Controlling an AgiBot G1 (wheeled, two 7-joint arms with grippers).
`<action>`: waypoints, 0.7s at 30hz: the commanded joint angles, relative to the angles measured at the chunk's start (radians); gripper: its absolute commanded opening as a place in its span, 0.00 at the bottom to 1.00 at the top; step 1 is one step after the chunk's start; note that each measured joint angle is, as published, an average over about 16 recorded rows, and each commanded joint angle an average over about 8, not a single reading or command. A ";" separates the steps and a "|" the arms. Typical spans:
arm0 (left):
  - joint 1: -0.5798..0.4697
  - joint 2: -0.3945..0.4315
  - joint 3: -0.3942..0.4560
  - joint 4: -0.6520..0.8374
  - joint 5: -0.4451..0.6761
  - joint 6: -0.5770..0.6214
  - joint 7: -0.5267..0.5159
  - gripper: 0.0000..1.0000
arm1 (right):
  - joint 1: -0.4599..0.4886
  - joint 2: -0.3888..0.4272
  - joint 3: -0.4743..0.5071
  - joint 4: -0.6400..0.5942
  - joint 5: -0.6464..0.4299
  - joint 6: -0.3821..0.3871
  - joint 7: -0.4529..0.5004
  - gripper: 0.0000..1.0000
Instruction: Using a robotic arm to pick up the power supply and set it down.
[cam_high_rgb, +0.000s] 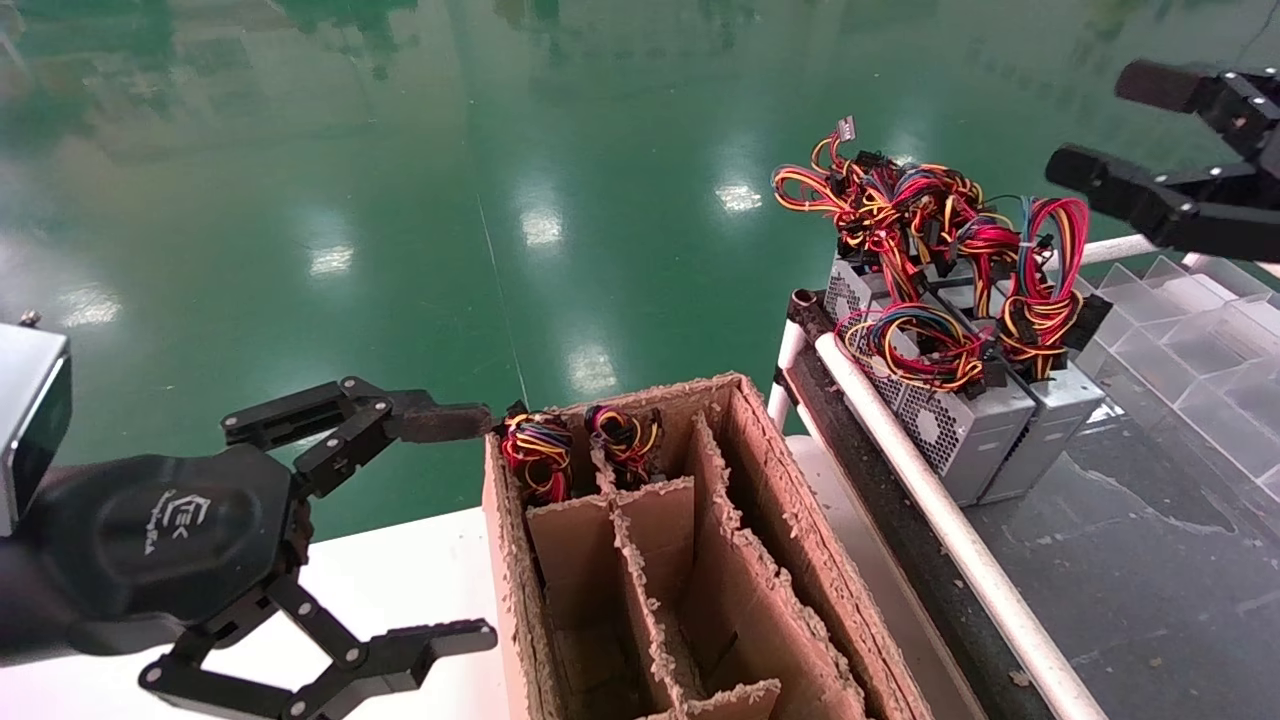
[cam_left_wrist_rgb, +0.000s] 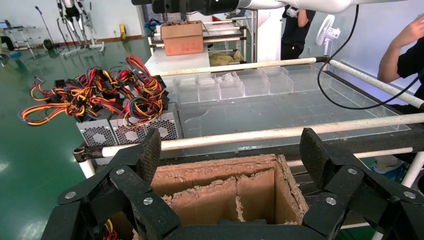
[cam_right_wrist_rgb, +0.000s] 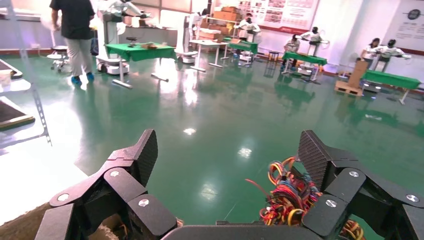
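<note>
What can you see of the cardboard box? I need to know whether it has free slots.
The cardboard box is brown, open-topped and frayed along its edges, with fluffy torn fibres on the rims. Cardboard dividers split it into compartments. Two at the far end each hold a wire bundle of red, yellow and blue; the nearer ones in view look empty. It stands on a white table beside the rack's white rail. The left gripper hangs next to it, jaws open.

Grey power supply (cam_high_rgb: 1050, 405), seemingly mostly red wires (cam_high_rgb: 1045, 270)
</note>
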 joint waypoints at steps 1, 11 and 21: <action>0.000 0.000 0.000 0.000 0.000 0.000 0.000 1.00 | -0.023 0.003 0.004 0.039 0.008 0.004 0.013 1.00; 0.000 0.000 0.000 0.000 0.000 0.000 0.000 1.00 | -0.141 0.018 0.027 0.239 0.047 0.028 0.078 1.00; 0.000 0.000 0.000 0.000 0.000 0.000 0.000 1.00 | -0.260 0.033 0.050 0.441 0.087 0.051 0.145 1.00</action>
